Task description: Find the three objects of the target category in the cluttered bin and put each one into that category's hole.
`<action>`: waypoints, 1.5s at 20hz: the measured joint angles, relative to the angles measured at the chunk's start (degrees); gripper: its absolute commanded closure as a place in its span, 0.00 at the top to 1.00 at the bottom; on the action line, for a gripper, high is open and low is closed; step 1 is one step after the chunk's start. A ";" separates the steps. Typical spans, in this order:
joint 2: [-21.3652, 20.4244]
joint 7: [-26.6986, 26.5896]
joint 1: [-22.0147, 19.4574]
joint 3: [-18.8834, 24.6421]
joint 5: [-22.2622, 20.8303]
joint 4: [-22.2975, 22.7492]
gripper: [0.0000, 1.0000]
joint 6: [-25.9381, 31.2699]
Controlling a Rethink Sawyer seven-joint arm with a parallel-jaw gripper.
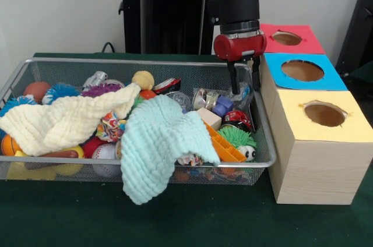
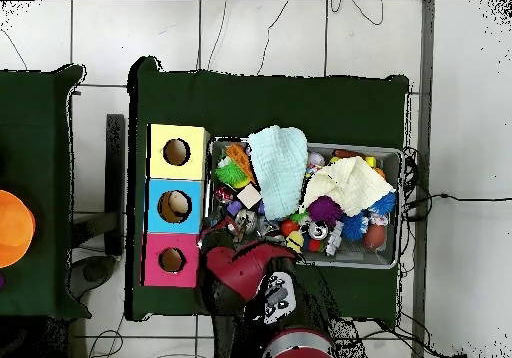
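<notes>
A wire mesh bin [image 1: 116, 60] holds a heap of toys. My gripper [image 1: 245, 87] hangs over the bin's right end, by the wall next to the boxes, open with nothing between its fingers. Just below it lie a crinkled clear wrapper [image 1: 205, 96], a small purple-blue piece [image 1: 222, 106] and a red and black toy [image 1: 236, 119]. Three wooden boxes stand beside the bin, with a red top [image 1: 288, 38], a blue top [image 1: 303, 71] and a yellow top [image 1: 324, 114], each with a round hole. In the overhead view my arm [image 2: 240, 269] covers the gripper.
A mint cloth [image 1: 157, 142] drapes over the bin's front rim and a pale yellow cloth [image 1: 64, 122] covers the left half. A green spiky ball [image 1: 237, 137], an orange plastic piece [image 1: 224, 145] and a wooden block [image 1: 208, 118] lie at the right. Balls fill the left.
</notes>
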 measured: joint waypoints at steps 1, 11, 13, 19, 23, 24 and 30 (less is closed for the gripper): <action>-0.08 0.00 -0.22 0.28 -0.18 0.01 1.00 0.24; -2.10 0.00 -7.51 7.84 -0.78 -0.37 1.00 9.38; -2.52 0.00 -9.38 9.40 -0.79 -0.39 1.00 10.75; -3.65 0.00 -15.08 13.89 -1.06 -0.47 1.00 13.66; -3.48 0.00 -16.06 14.34 -2.16 -0.95 1.00 13.93; -3.30 0.00 -15.76 14.11 -2.36 -1.12 1.00 13.86; 1.19 0.00 -7.34 8.28 -2.78 -3.65 1.00 10.08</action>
